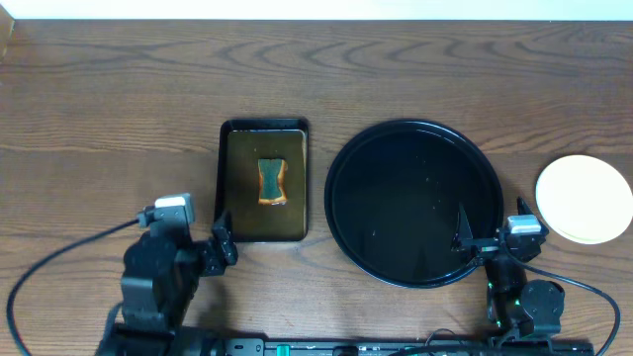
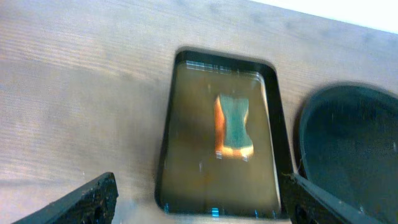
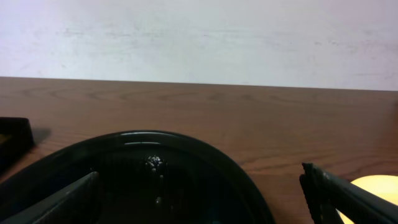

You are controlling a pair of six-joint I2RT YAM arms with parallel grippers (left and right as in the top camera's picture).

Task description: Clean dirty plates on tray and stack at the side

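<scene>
Found the round black tray [image 1: 396, 178] right of centre on the brown tabletop [image 1: 99, 119], with a raised rim and a glossy floor. Saw in it only a few pale specks and droplets, plainest in the right wrist view. Noted the pale yellow plate [image 1: 586, 199] outside that tray, flat on the tabletop to its right, near the rim but apart from it. Could not tell from above whether other plates lay beneath it. Caught only its yellow edge low at the right of the right wrist view.

Found the rectangular tray [image 1: 224, 168] just left of the round one, parted from it by a narrow strip of wood. Saw it holding shallow brownish liquid [image 1: 242, 213] and, in the middle, the sponge [image 1: 272, 183], green on top with orange at the edges. Noted it lying flat, long side running near to far, clear of every wall.

Found the left gripper [image 1: 224, 240] at the near left corner of the rectangular tray, fingers spread wide, gripping nothing. Found the right gripper [image 1: 467, 235] over the near right rim of the round black tray, fingers likewise wide apart and holding nothing. Saw a pale wall [image 3: 199, 37] beyond the far edge of the table.
</scene>
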